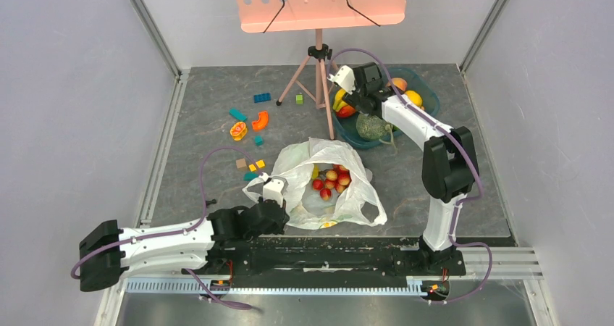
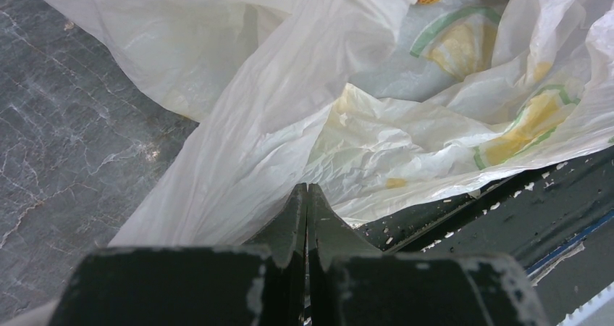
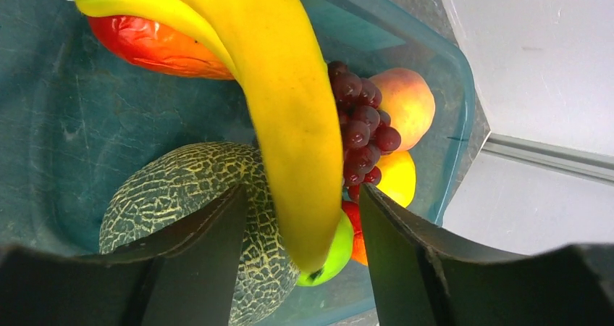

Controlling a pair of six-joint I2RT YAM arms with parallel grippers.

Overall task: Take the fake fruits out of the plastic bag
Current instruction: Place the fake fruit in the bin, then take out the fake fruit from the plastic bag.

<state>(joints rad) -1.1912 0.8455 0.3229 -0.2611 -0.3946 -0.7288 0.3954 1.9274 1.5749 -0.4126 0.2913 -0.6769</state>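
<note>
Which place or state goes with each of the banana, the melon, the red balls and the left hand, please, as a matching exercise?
1 banana
2 melon
3 red balls
4 left hand

A in the bag
B shut on the bag
C grey-green, in the tub
D between the right hand fingers

Pairs: 1-D, 2-C, 3-A, 4-B

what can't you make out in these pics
- Top view: anything beneath the red-pink balls, hidden by plastic bag folds.
- Right wrist: the banana bunch, upper end cut off by the top edge.
- Left wrist: the bag's inside, hidden by its own film.
- Top view: blue bin, partly covered by the right gripper.
</note>
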